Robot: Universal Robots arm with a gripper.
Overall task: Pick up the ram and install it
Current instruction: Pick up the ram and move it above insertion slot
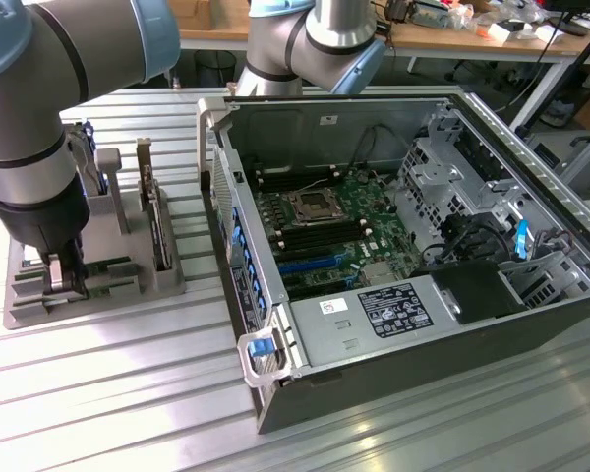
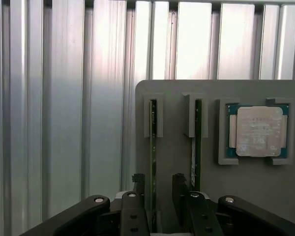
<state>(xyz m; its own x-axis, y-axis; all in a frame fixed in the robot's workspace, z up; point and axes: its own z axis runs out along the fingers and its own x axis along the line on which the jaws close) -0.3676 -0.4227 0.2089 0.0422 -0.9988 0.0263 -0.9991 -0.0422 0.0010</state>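
The tool stands with its fingers apart, one on each side of the ram, clamped on nothing. The ram stands on its long edge in a slot of the grey holder on the ribbed worktop. Its long axis lies level and runs straight through between the fingers towards the holder's edge ahead of the tool. Its broad faces are turned to the finger pads, so the squeeze would come across its thin side.

The main risk, as I judge it, is an uneven squeeze. The ram sits closer to one finger than the other, so that finger would meet it first. It could then shove the ram sideways against the slot post, tilting or jamming it.

A second green stick stands just outside the other finger, and any drift that way could knock it.

The tool also seems to sit a little off the middle of the ram. A lift from there could let one end sag or bind in the slot.
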